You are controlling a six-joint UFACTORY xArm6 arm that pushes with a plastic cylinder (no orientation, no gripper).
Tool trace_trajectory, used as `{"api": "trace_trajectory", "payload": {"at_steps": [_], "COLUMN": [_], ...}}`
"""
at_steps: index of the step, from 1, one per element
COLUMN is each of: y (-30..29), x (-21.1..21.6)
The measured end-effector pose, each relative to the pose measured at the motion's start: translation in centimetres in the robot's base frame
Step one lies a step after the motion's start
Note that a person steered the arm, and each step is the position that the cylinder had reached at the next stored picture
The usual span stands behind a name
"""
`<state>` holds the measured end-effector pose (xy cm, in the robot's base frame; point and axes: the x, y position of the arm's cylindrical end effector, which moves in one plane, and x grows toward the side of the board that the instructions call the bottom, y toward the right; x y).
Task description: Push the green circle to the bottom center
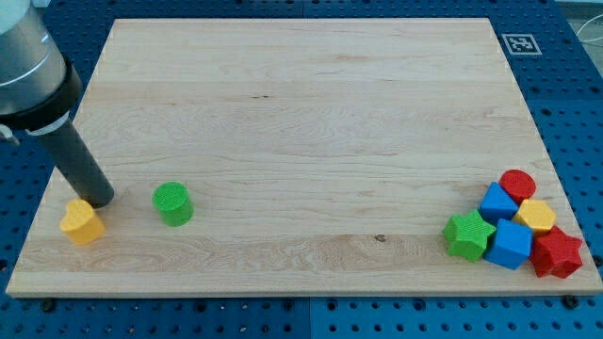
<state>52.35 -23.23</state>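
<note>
The green circle (173, 203) stands on the wooden board (311, 113) near the view's bottom left. My tip (99, 201) is at the board's left side, touching or just above the top edge of a yellow block (82, 222). The tip is to the left of the green circle, with a gap between them. The dark rod runs up to the view's top left corner.
A cluster of blocks sits at the board's bottom right: a green star (468, 234), a red circle (517, 184), a blue triangle, a blue cube, a yellow block (536, 216) and a red star (557, 252). A marker tag (519, 43) lies past the top right corner.
</note>
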Motion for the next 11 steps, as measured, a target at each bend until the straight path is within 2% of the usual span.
{"api": "trace_trajectory", "payload": {"at_steps": [7,11], "y": [13.2,12.5], "x": [0.3,1.4]}}
